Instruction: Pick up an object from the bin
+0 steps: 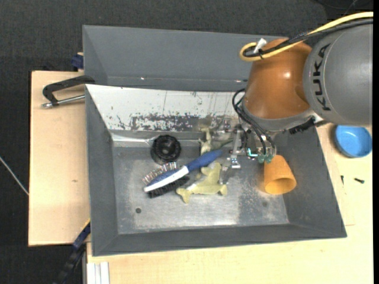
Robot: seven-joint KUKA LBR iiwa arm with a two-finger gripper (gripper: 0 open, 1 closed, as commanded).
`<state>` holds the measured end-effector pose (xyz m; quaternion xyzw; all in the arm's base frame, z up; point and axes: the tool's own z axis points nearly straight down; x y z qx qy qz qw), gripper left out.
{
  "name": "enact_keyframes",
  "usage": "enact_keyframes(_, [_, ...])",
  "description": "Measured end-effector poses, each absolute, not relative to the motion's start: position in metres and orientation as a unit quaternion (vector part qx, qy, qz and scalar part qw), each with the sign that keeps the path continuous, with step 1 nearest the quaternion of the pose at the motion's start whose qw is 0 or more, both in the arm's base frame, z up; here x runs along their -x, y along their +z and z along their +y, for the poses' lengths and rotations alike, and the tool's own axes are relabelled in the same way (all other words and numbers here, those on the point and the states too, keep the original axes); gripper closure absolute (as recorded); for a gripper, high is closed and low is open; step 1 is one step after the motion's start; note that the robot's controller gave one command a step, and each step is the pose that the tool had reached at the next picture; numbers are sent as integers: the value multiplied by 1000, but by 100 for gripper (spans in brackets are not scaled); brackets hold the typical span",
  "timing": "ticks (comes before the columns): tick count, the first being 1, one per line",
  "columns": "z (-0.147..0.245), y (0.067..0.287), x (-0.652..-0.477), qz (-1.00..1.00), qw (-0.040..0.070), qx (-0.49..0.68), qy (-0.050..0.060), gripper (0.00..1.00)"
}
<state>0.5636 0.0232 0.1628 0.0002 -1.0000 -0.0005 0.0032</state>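
The grey metal bin (100, 176) sits under the arm, which comes in from the right with its rounded orange cover (278, 81) over the back right corner. Below that cover the pincer (246, 156) hangs low over the right-middle of the bin floor. Whether it is open or closed I cannot tell: its metal parts and cables run together in a dark tangle, and nothing can be made out as gripped in it.

Nearest on its left is a blue-handled brush with pale bristles on a dark head (177, 175). The brush lies slantwise, its bristle end towards the left-centre of the floor and its handle tip reaching up to just beside the pincer. Whether the two touch, I cannot say.

Just to the right of the pincer, and a little nearer the front, an orange plastic cup (278, 176) lies on its side with its wider end turned towards the front wall. It is close to the pincer.

Beside and partly under the brush handle a limp, pale yellow rubbery piece (204, 186) is spread flat on the floor, irregular in outline. A second small pale piece (207, 138) lies near the back wall, left of the pincer. Further left a black round cap (164, 148) sits just behind the bristles.
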Motion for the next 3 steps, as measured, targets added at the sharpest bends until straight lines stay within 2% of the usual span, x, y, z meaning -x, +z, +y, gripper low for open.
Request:
enact_keyframes(1, [41,87,-575,-997,-3,-74,-1,0])
enact_keyframes(2, [40,85,-574,-997,-1,-72,-1,100])
enact_keyframes(3, [37,213,-586,-997,-7,-82,0,100])
